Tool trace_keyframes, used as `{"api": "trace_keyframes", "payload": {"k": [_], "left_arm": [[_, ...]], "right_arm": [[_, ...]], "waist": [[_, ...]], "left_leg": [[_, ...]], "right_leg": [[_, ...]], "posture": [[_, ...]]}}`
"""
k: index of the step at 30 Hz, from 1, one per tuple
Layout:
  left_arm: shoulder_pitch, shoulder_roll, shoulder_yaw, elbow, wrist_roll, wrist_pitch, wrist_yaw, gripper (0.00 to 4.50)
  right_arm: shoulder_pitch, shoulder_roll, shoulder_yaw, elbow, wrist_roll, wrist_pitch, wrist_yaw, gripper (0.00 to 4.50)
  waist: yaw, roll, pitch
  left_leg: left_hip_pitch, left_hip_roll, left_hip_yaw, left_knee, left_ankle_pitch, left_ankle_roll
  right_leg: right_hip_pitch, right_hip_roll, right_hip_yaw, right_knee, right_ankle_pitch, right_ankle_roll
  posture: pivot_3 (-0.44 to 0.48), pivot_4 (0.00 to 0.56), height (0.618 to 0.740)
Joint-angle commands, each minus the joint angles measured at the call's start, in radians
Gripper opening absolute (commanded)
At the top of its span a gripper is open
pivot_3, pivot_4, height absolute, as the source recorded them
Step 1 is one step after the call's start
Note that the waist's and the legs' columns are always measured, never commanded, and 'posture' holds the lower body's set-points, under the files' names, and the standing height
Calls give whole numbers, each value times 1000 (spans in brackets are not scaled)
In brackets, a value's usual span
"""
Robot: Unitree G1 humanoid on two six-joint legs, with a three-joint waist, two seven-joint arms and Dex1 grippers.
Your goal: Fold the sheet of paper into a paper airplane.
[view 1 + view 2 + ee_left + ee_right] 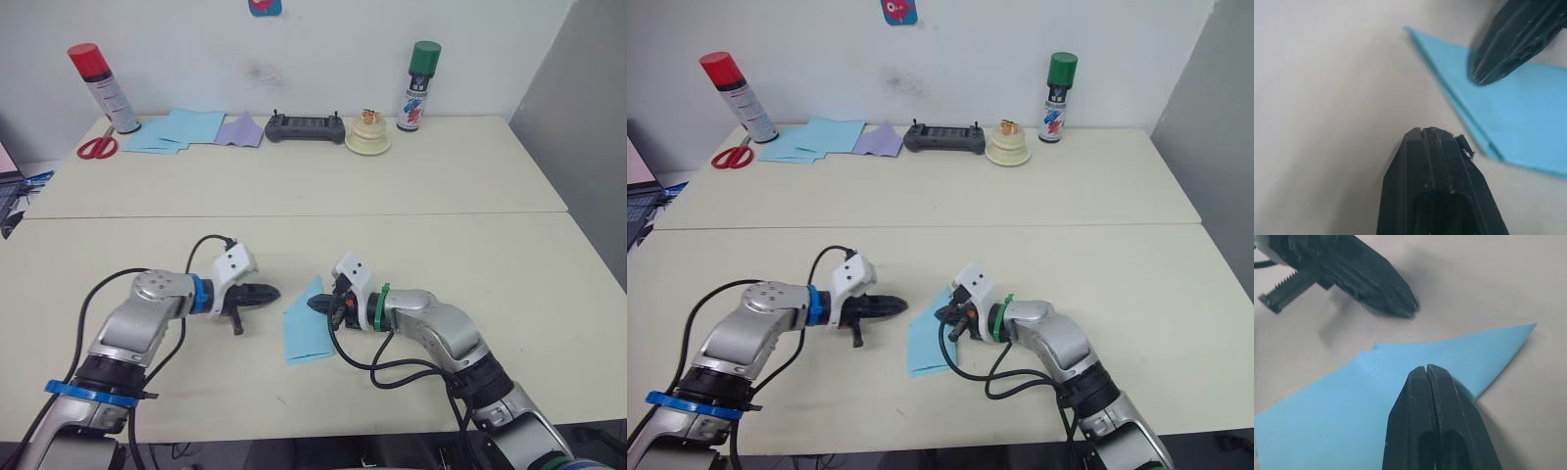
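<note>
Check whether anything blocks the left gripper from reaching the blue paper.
Nothing visible does. The left gripper, fingers shut, points at the sheet of paper across a short strip of bare table. The right gripper, also shut, is over the sheet from the other side, not in that gap.

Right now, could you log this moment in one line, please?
paper: folded, flat on table | right gripper: shut, over paper | left gripper: shut, beside paper

Looks like a lab or test bench: two plain beige tables (294,196) against a bare white wall (323,49), far past both grippers; spray cans (106,88) (419,86), scissors (97,147), a handheld controller (306,128), spare paper sheets (176,130).
</note>
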Motion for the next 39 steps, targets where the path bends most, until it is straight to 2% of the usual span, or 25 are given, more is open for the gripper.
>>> {"api": "trace_keyframes", "payload": {"k": [1, 12, 16, 20, 26, 33, 39], "left_arm": [[-24, -11, 69, -51, -53, 17, 20, 0], [75, -92, -48, -248, -48, 43, 46, 0], [93, -92, -74, -293, -65, 78, 34, 0], [85, -65, -122, -220, 35, -7, 42, 0], [36, -71, -128, -127, 65, -76, 39, 0], [-7, -87, -154, -69, 82, -112, 9, 0], [-27, -93, -166, -32, 106, -157, -1, 0]], "right_arm": [[-6, 1, 7, 15, -30, -4, 0, 13], [-2, 19, -57, -12, -13, 2, -2, 13], [7, 15, -66, -19, -14, -8, -4, 13], [23, -23, -80, -85, 18, -7, 51, 13], [61, -177, -48, -240, 118, 52, 247, 13], [76, -197, 58, -125, -2, -77, 262, 13], [95, -200, 77, -90, -45, -107, 266, 13]], "waist": [[5, 0, 0], [14, 0, 0], [20, 0, 0], [22, 0, 1], [24, 0, 1], [24, 0, 1], [24, 0, 0]], "left_leg": [[0, 0, 0, 0, 0, 0], [-1, -1, 0, 0, 0, 0], [-1, -1, 1, 1, 0, 0], [-1, -2, 1, 1, 0, 0], [-1, -2, 1, 1, 0, 0], [-1, -2, 0, 1, 0, 0], [0, -3, 1, 2, 0, 0]], "right_leg": [[0, 0, 0, 0, 0, 0], [0, -1, 1, -1, 0, 0], [0, -1, 1, -1, 0, 0], [0, -1, 1, -1, 0, 0], [0, -1, 1, -2, 0, 0], [0, 0, 0, -1, 0, 0], [1, -1, 0, -1, 0, 0]], "posture": [[0, 150, 740], [0, 150, 740], [0, 150, 740], [0, 150, 740], [0, 150, 740], [0, 150, 740], [0, 150, 740]]}}
